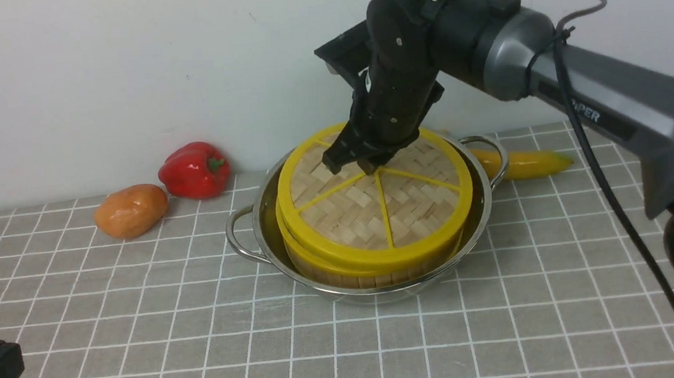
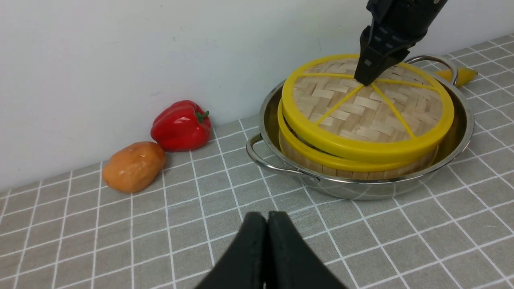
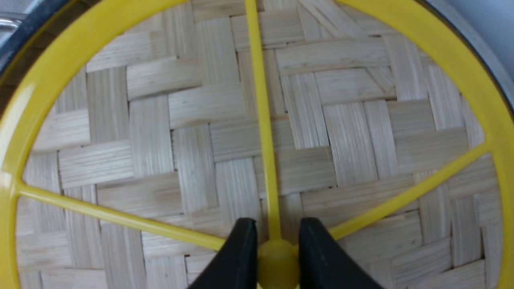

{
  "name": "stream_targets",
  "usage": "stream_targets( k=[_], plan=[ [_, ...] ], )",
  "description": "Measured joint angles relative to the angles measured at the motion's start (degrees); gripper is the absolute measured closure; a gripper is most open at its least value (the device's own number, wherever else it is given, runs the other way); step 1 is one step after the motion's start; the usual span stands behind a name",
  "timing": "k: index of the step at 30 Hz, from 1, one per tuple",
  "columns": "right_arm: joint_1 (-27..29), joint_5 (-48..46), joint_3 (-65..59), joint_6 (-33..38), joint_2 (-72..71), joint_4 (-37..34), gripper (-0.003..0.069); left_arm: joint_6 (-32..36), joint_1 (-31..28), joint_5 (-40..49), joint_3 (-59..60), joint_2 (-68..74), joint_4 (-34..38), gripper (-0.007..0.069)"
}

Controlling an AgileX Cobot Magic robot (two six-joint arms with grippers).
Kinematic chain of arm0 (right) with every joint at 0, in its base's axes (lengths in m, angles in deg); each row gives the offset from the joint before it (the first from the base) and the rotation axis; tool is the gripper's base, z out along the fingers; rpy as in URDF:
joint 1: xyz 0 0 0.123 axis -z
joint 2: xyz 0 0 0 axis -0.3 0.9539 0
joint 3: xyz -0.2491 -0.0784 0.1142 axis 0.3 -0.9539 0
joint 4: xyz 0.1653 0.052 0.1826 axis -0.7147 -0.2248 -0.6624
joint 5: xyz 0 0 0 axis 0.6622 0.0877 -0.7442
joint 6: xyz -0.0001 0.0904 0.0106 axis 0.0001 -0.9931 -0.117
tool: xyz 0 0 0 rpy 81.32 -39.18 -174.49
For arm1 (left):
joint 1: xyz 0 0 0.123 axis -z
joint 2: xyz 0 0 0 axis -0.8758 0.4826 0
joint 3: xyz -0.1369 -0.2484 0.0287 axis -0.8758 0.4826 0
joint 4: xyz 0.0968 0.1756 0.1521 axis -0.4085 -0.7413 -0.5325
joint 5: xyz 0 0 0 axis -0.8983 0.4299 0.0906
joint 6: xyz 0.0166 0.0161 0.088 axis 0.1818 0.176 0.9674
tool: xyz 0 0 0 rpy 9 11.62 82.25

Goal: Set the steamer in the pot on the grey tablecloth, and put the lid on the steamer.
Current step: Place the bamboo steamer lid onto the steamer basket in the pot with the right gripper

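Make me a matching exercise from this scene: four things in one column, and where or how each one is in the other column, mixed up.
1 lid
2 steamer
3 banana
4 left gripper

A inside the pot
B shut, empty
C on the grey tablecloth, right of the pot
D on the steamer, knob pinched by the right gripper

Pairs: 1-D, 2-A, 3-C, 4-B
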Motion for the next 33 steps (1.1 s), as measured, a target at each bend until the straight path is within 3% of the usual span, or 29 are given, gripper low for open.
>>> stream_targets(
  k=[33],
  plan=[
    [0.0,2.8,0.0,6.0,0.0,-4.0,0.0513,0.0,0.0,0.0,0.1,0.0,0.0,0.0633]
  ],
)
